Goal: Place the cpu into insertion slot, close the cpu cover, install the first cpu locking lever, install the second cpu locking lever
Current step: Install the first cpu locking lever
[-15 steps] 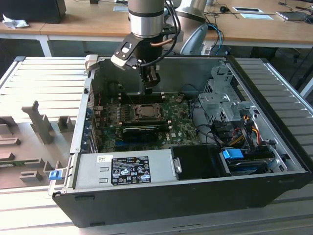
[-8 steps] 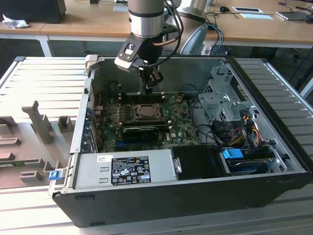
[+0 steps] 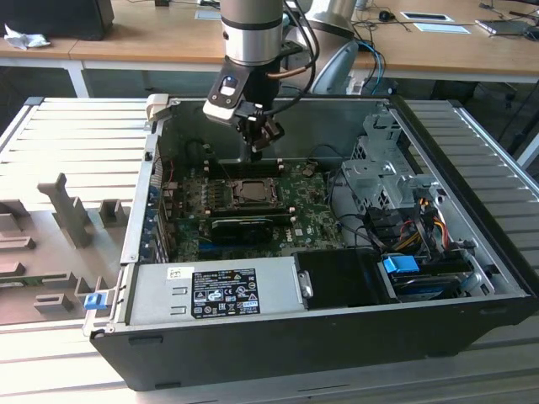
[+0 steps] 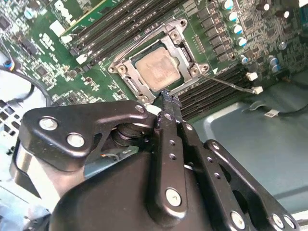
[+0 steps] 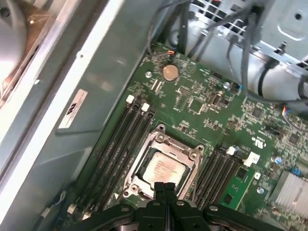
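The cpu [image 4: 158,71] lies flat in the insertion slot [image 5: 161,129] on the green motherboard [image 3: 307,210], its pale metal top facing up. The silver cpu cover [image 5: 190,166] lies down around the chip as a frame. A thin metal rod [image 4: 228,84] runs out from one socket corner. My gripper [image 4: 166,96] is shut with nothing between its black fingers. In the exterior view my gripper [image 3: 257,145] hangs a little above the board, just behind the cpu [image 3: 250,191]. In the first wrist view the gripper [image 5: 165,185] points at the edge of the cpu [image 5: 162,169].
Memory slots [image 5: 120,139] flank the socket on both sides. A long black card [image 3: 244,225] lies in front of it, then the power supply [image 3: 219,290]. A drive cage [image 3: 383,168] and cables [image 3: 413,223] fill the exterior view's right. Case walls surround the board.
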`<action>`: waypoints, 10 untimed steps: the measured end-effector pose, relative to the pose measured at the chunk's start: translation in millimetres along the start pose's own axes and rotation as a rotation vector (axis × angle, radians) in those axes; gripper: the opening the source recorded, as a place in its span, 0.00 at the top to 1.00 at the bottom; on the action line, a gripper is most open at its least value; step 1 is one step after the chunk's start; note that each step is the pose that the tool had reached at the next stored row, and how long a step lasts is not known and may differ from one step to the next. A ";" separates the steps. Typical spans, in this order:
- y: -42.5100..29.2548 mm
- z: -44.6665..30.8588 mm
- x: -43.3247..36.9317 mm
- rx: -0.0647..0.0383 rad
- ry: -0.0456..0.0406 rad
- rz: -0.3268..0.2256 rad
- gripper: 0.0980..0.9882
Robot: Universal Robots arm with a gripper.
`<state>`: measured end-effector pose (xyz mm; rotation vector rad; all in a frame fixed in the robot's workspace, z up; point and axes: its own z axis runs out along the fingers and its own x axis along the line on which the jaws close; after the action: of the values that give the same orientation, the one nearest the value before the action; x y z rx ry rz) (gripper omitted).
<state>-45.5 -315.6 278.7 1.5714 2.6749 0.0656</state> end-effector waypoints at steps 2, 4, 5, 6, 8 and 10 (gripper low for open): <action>0.0 0.0 0.0 0.000 0.0017 -0.031 0.99; 0.0 0.0 0.0 -0.001 0.0028 -0.050 0.99; 0.0 0.0 0.0 -0.001 0.0035 -0.063 0.99; 0.0 0.0 0.0 -0.001 0.0040 -0.071 0.99; 0.0 0.0 0.0 -0.001 0.0047 -0.085 0.99; -0.1 0.0 -0.1 -0.001 0.0063 -0.112 0.99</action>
<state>-45.5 -315.7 278.6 1.4204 2.7607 0.0690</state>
